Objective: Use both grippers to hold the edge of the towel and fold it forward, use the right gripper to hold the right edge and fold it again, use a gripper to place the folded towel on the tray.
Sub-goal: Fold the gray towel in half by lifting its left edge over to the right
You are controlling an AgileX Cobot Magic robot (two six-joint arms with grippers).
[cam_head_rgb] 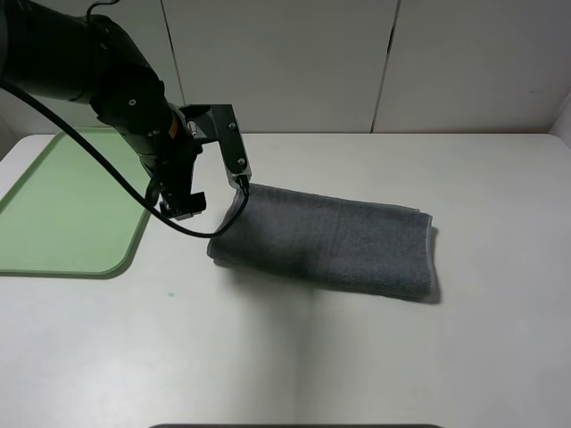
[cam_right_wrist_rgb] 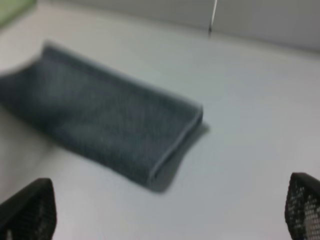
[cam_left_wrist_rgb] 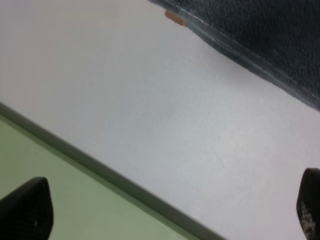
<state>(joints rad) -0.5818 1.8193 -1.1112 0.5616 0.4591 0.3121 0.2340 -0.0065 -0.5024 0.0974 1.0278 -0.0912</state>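
Note:
The dark grey towel (cam_head_rgb: 335,242) lies folded into a long band on the white table, its length running left to right. A small orange patch (cam_left_wrist_rgb: 175,18) shows on its hem in the left wrist view. My left gripper (cam_head_rgb: 212,196) hangs open just off the towel's left end, between the towel and the pale green tray (cam_head_rgb: 62,209), with nothing between its fingers (cam_left_wrist_rgb: 27,210). My right gripper (cam_right_wrist_rgb: 165,212) is out of the exterior view. In its wrist view it stands open and empty, well back from the towel (cam_right_wrist_rgb: 110,125) and facing its right end.
The tray's rim (cam_left_wrist_rgb: 100,172) runs right under the left gripper. White wall panels (cam_head_rgb: 285,62) close the table at the back. Bare tabletop (cam_head_rgb: 294,357) lies in front of the towel and to its right.

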